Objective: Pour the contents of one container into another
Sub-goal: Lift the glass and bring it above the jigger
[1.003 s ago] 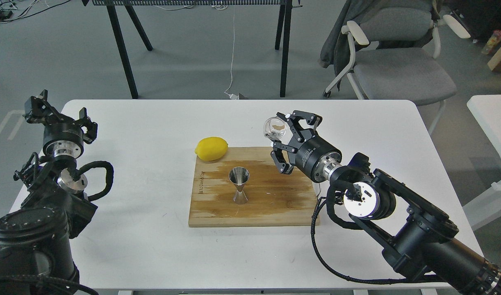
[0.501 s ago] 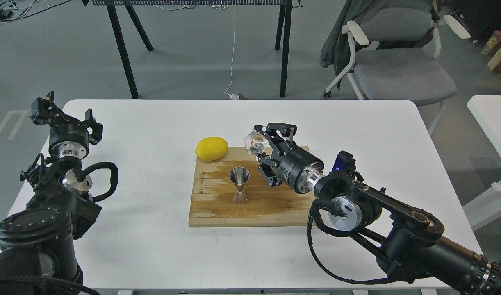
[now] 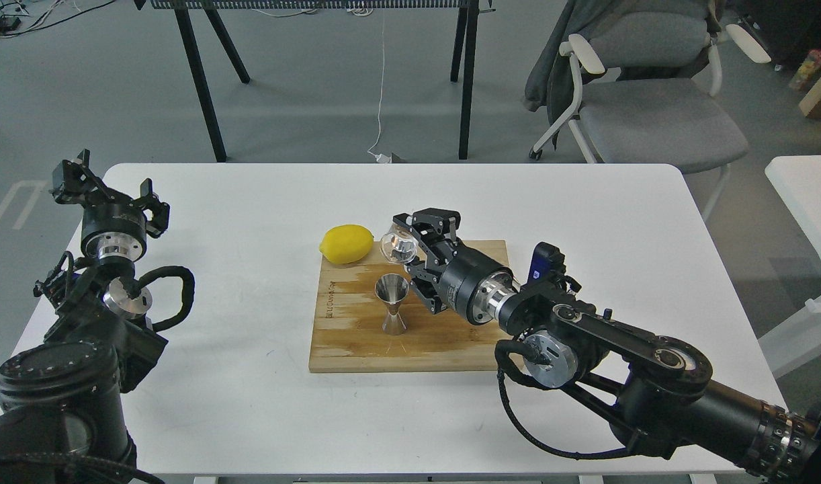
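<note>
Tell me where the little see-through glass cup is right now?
In the head view, the small clear round glass cup sits mid-table in the right gripper, just above the shiny steel hourglass jigger, right of the yellow lemon.

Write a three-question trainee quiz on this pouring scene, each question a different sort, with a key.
1. True or false: the glass cup stands on the cutting board.
2. Which hand grips the glass cup? A) left hand B) right hand C) neither
3. Fill in: the yellow fruit at the board's far left corner is a ____.

Key:
1. False. The cup is held in the air, tipped on its side, just above and behind the jigger, which stands upright on the board.
2. B. The left hand is over the table's left edge, holding nothing.
3. lemon.
</note>
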Robot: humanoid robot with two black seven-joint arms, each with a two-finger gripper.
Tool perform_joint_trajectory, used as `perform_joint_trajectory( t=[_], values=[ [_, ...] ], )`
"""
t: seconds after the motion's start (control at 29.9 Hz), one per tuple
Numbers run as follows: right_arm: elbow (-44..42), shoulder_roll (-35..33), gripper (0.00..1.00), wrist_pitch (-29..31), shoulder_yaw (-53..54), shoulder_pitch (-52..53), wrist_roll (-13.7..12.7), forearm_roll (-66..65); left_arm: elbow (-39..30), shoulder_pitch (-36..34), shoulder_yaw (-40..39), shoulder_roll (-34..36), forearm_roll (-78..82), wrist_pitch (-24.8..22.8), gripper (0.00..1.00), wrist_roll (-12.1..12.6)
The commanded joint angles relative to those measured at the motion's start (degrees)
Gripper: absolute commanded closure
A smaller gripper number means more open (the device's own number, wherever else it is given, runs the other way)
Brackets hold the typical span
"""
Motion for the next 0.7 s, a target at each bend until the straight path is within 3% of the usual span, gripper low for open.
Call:
perform_joint_trajectory(
  t=[0.0, 0.67],
  values=[
    [-0.9, 0.0, 0.57, -0.1, -1.2, 0.4, 0.0, -1.7, 0.0, 0.0, 0.0, 0.0, 0.0, 0.0, 0.0, 0.0],
    [-3.1, 1.7, 0.57, -0.3, -3.6, 1.1, 0.0, -6.5, 0.1, 0.7, 0.0, 0.0, 0.0, 0.0, 0.0, -0.6]
  ],
)
